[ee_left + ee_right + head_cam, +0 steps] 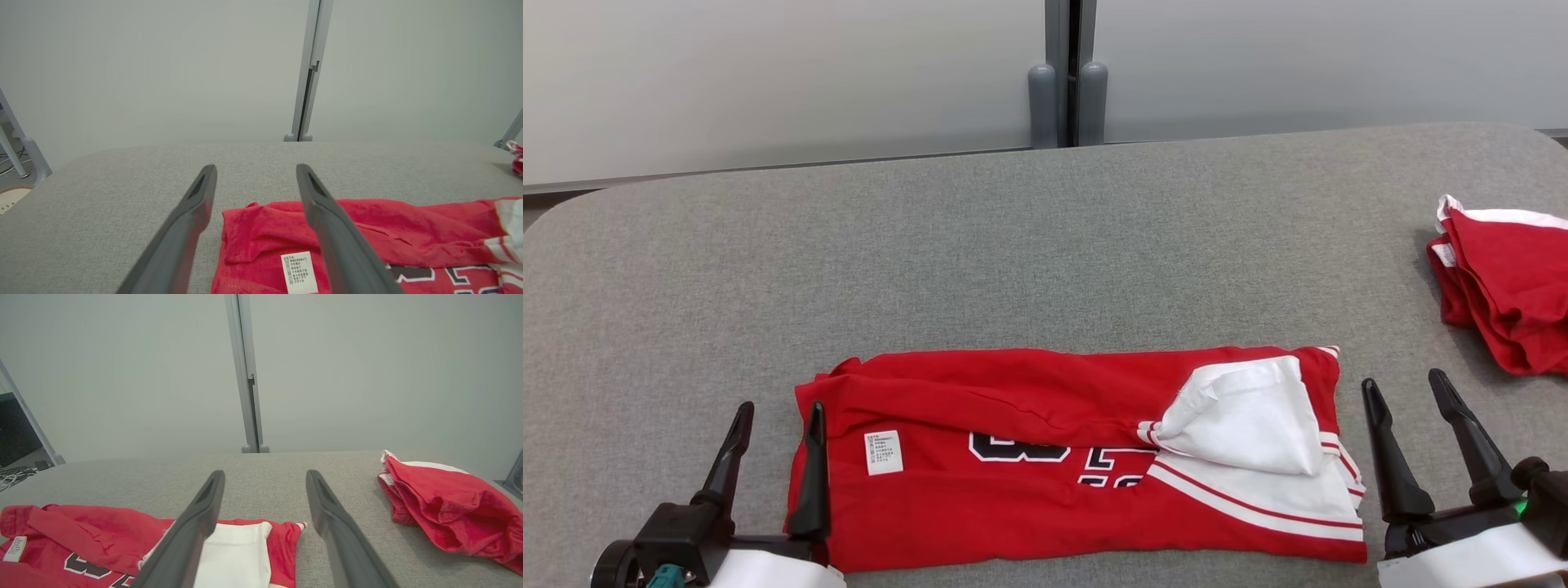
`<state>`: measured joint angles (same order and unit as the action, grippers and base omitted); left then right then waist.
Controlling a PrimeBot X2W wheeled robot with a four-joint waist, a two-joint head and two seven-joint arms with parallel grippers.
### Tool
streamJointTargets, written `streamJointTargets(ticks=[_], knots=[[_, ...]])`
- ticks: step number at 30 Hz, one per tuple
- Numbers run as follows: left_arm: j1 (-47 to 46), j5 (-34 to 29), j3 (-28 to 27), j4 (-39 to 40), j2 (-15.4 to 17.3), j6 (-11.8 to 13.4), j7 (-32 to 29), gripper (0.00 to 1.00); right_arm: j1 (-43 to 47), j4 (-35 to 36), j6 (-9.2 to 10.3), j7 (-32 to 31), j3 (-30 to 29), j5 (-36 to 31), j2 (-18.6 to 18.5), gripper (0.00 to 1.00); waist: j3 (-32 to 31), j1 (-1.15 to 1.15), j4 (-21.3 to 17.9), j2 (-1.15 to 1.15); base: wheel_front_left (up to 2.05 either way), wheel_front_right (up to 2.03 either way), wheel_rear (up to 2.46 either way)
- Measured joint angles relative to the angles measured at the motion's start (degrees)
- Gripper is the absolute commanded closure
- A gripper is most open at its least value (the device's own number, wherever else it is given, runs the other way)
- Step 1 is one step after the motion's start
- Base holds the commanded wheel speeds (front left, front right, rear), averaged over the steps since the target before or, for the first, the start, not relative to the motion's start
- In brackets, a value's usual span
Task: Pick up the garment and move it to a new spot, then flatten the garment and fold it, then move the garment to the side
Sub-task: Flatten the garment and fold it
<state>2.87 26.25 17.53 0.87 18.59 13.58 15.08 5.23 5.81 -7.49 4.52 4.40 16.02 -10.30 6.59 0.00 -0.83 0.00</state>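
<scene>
Head view takes in garment (1013,392), left gripper (779,406) and right gripper (1402,380).

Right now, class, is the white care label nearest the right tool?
No; the label lies beside the left tool on the red jersey.

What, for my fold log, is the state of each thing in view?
Jersey: folded into a long band, lying flat, white flap on top, unheld.
Red pile: loosely folded, lying apart at the right.
Left end effector: open, empty, at the jersey's left end.
Right end effector: open, empty, beside the jersey's right end.
</scene>
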Motion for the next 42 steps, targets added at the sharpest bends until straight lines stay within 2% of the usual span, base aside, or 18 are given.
streamJointTargets(ticks=[10,17,22,31,35,36,37,38,42], knots=[[-0.25,0.09,0.04,-1.05,-0.09,0.01,0.0,0.0,0.28,0.49,0.0,-0.52,-0.32,-0.04,0.47,0.0,0.35,0.0,0.21,0.0,0.0,0.0,0.0],[-1.31,0.43,0.3,-1.18,-0.49,-0.44,-0.01,0.0,-0.1,-2.02,0.0,-1.1,-0.81,0.13,0.22,0.0,1.1,0.0,0.7,0.0,0.0,0.0,0.0],[-4.77,0.33,1.11,-1.08,-1.18,-1.22,-0.01,0.0,-1.99,-8.55,0.0,-1.18,-0.43,0.26,-0.42,0.0,3.5,0.0,1.82,0.0,0.0,0.0,0.0],[-8.94,-0.02,2.27,-3.15,-3.32,-3.02,-0.01,0.0,-6.88,-24.64,0.0,0.56,0.85,3.54,0.34,0.0,8.02,0.0,4.93,0.0,0.0,0.0,0.0],[-9.56,-0.38,2.08,-3.6,-3.92,-3.71,0.0,0.0,-8.5,-28.29,0.0,1.05,2.19,5.31,0.52,0.0,8.86,0.0,5.65,0.0,0.0,0.0,0.0],[-9.56,-0.53,1.86,-3.65,-4.01,-3.81,0.0,0.0,-8.86,-28.85,0.03,1.01,2.88,5.87,0.41,0.45,8.97,0.0,5.69,0.0,0.0,0.0,0.0],[-9.56,-0.55,1.67,-3.67,-4.09,-3.93,0.0,0.0,-9.07,-29.07,0.2,0.93,3.75,6.53,0.18,0.8,9.03,0.0,5.7,0.0,0.0,0.0,0.0],[-9.58,-0.64,1.47,-3.67,-4.2,-3.97,0.0,0.0,-9.25,-29.11,0.2,0.91,4.35,7.35,0.0,1.0,9.09,0.0,5.66,0.0,0.0,0.0,0.0],[-9.89,-1.09,0.54,-3.61,-4.22,-4.45,0.0,0.0,-9.87,-28.92,0.04,1.38,6.53,8.38,-0.23,1.0,9.27,0.0,5.21,0.0,0.0,0.0,0.0]])
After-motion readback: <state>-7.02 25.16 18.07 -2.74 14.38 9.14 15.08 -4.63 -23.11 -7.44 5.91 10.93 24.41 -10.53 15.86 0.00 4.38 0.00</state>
